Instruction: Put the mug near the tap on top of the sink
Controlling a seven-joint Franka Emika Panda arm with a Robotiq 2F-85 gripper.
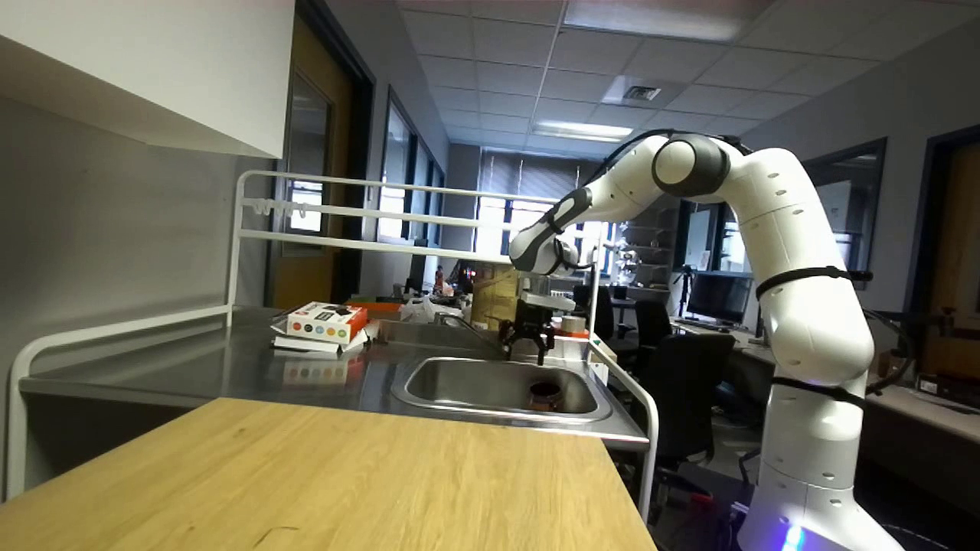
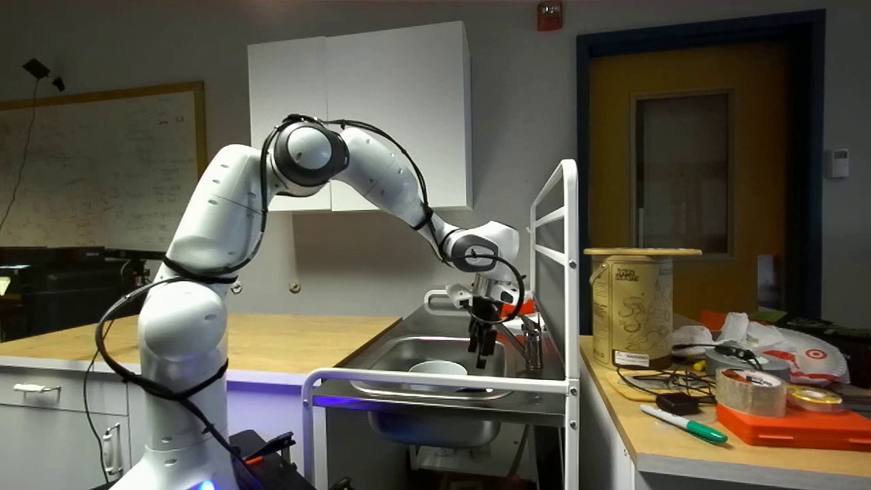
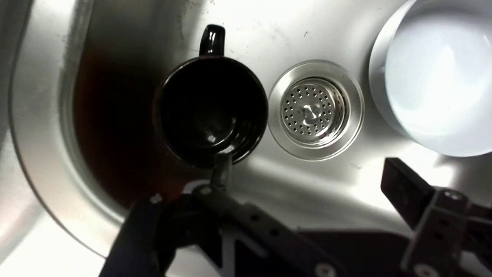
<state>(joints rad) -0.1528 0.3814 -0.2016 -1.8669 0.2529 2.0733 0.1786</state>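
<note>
- Over the sink point(image 1: 459, 383), in an exterior view, the gripper point(image 1: 525, 354) points down, presumably to reach the mug point(image 1: 545, 397) down inside.
- Near the tap point(image 2: 533, 347), in an exterior view, it hovers where the carry up should be short.
- In the wrist view, the jaws stand apart, grasping nothing; one finger point(image 3: 221, 173) overlaps the upright mug's rim, perhaps to pinch its wall.

In an exterior view, a 2-panel white cabinet point(image 2: 398, 82) hangs above the far right corner of the wooden table point(image 2: 306, 337). In an exterior view, a bright window point(image 1: 490, 209) and ceiling light point(image 1: 582, 132) show beyond its far edge.
</note>
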